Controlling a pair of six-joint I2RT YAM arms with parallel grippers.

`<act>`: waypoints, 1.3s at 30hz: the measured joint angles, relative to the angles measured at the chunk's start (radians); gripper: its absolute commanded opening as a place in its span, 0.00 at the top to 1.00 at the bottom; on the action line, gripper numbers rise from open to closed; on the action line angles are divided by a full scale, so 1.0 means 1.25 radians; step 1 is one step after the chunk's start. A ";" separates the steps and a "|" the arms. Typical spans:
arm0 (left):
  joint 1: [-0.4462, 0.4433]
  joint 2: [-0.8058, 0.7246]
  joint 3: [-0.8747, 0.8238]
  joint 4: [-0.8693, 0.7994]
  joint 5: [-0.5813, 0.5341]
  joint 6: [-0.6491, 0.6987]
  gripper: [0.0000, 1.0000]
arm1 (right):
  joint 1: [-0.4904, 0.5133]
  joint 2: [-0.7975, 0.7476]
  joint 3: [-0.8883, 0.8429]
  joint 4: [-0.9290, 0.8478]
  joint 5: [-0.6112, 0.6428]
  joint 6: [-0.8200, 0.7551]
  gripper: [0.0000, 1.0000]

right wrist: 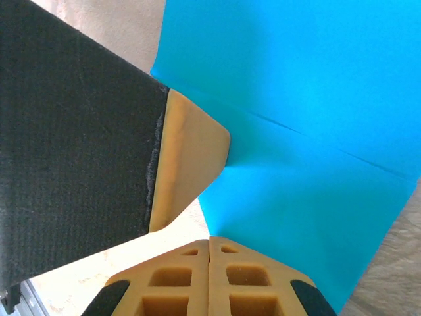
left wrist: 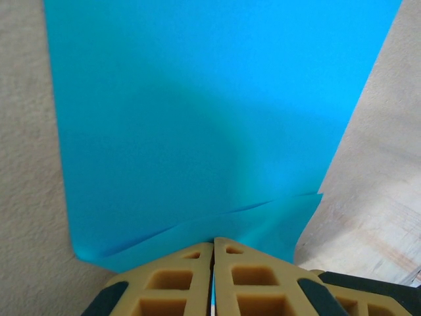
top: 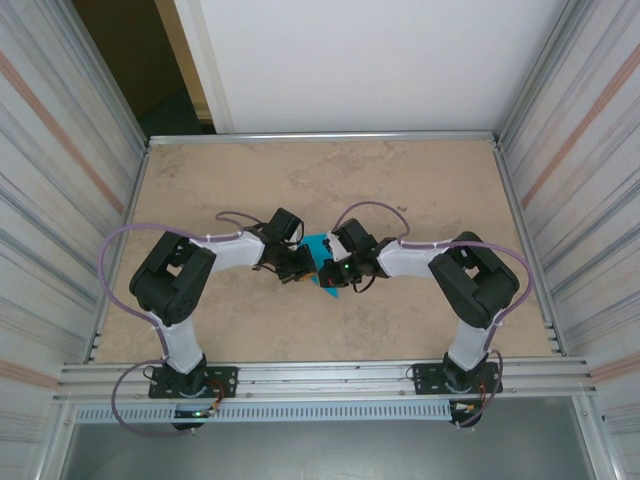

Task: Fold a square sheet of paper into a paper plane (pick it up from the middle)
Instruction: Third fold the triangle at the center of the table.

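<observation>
Meeting mid-table in the top view, left gripper (top: pixel 297 263) and right gripper (top: pixel 337 269) have the paper sheet (top: pixel 318 246) between them. Left wrist: jaws slightly open at its folded edge. Right wrist: jaws pinched on the sheet. Risk: arms pulling apart could tear it or skew the crease.

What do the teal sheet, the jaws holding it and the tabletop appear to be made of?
The square sheet of paper: thin matte paper, going by its sharp creases and curling edge. The jaws, only the right pair shut on it: tan moulded plastic or rubber, matte, with hollow pockets; which one is unclear. The table: mottled beige, perhaps stone-look laminate.
</observation>
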 measured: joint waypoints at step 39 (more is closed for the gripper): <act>0.000 0.009 0.009 -0.009 0.001 0.020 0.90 | -0.023 -0.048 -0.060 -0.054 -0.011 -0.047 0.98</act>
